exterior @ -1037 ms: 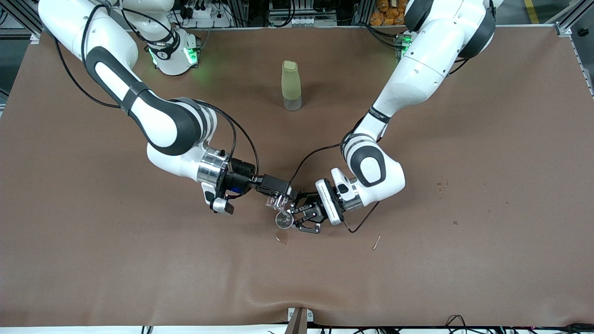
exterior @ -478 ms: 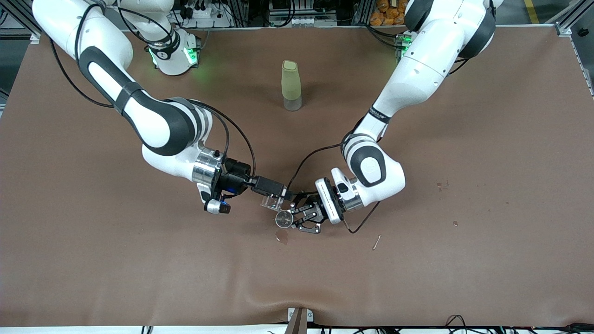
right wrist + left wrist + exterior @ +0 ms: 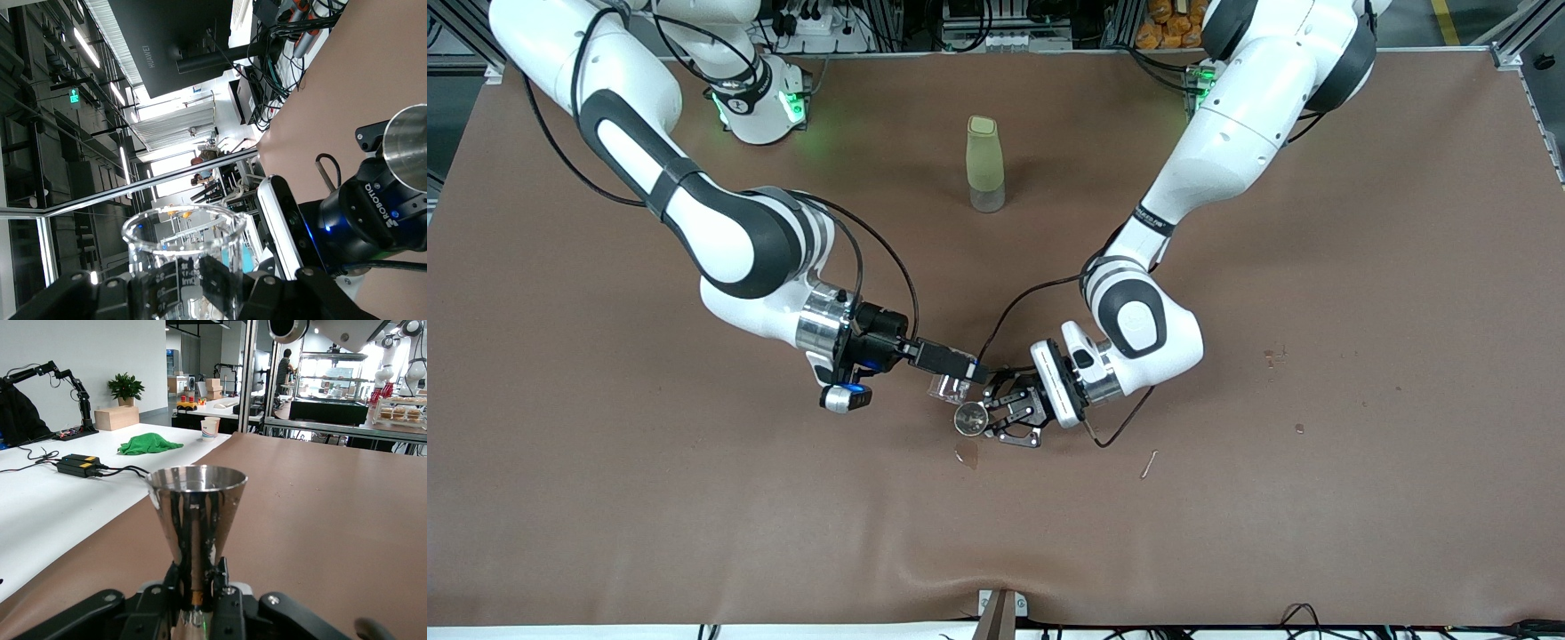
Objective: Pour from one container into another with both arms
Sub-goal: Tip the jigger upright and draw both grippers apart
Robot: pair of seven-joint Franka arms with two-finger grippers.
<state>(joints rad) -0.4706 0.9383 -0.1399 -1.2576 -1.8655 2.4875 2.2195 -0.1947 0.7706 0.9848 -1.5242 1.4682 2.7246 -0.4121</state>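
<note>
My left gripper [image 3: 987, 418] is shut on the waist of the grey metal jigger [image 3: 969, 420], held upright well above the table's middle. In the left wrist view the jigger [image 3: 195, 503] rises from between the fingers of that gripper [image 3: 198, 585]. My right gripper [image 3: 955, 375] is shut on the clear glass beaker [image 3: 948, 386], tipped on its side right beside the jigger, toward the right arm's end. In the right wrist view the beaker [image 3: 180, 233] sits in the right gripper [image 3: 183, 288], with the jigger's rim [image 3: 407, 137] just past its mouth.
A tall pale-green bottle [image 3: 985, 164] stands farther from the front camera, between the two bases. A small wet stain [image 3: 967, 456] lies on the brown table [image 3: 694, 516] just under the jigger. A thin stick [image 3: 1149, 463] lies toward the left arm's end.
The right gripper has hardly shifted the beaker, but its wrist has turned. The left gripper and jigger have hardly moved.
</note>
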